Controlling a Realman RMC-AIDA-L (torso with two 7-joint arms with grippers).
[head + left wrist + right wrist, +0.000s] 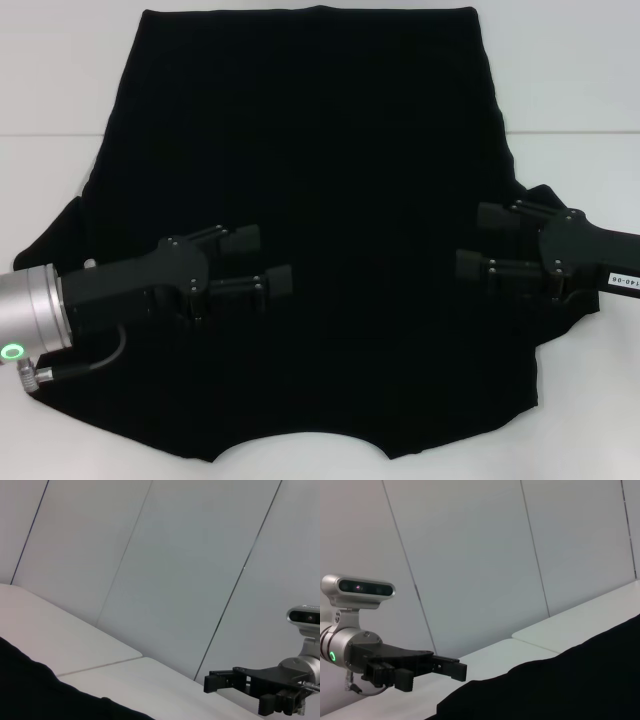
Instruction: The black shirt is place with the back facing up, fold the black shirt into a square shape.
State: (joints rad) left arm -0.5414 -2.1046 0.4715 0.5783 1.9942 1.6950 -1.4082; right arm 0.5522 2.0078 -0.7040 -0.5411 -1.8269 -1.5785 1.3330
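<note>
The black shirt (320, 170) lies spread flat on the white table (60, 70), hem at the far side and neckline at the near edge. My left gripper (262, 260) hangs open over the shirt's left half, fingers pointing toward the middle, nothing between them. Over the right half near the sleeve, my right gripper (478, 240) is open and empty too, pointing inward. The left wrist view shows a shirt edge (30, 695) and, farther off, the right gripper (236, 694). The right wrist view shows the shirt (560, 685) and the left gripper (435, 677).
Bare white tabletop (570, 80) borders the shirt on the far left and far right. A seam line crosses the table (50, 136). Grey wall panels (175, 555) stand behind the table.
</note>
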